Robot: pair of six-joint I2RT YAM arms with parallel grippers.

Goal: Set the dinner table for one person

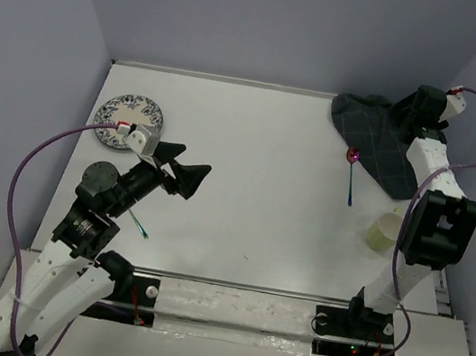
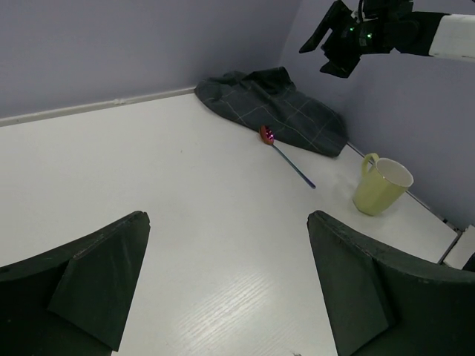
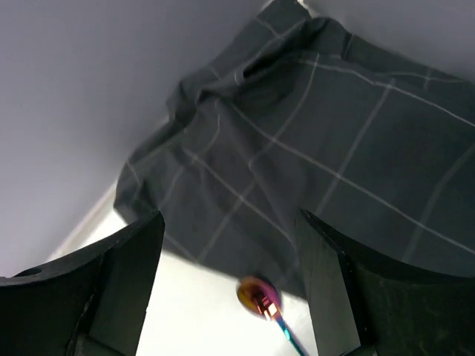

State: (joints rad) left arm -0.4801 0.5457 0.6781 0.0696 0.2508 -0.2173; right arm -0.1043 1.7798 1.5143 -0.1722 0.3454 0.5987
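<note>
Dinner table (image 1: 251, 208) bears one each of plate (image 1: 129, 121), mug (image 1: 385, 230), spoon (image 1: 351, 174), cloth (image 1: 377, 137); left fingers (image 2: 96, 289), right fingers (image 3: 111, 289) released.

Count of things, viewed from above. One tabletop (image 1: 253, 199). On it: one patterned plate (image 1: 129, 121) at ten o'clock; one dark checked cloth (image 1: 376, 142) at one o'clock; one spoon (image 1: 351, 174) with an iridescent bowl at two o'clock; one pale yellow-green mug (image 1: 385, 230) at four o'clock; one thin utensil (image 1: 140, 227), kind unclear, at eight o'clock. Two robot arms: left arm (image 1: 91, 208), right arm (image 1: 438, 225).
</note>
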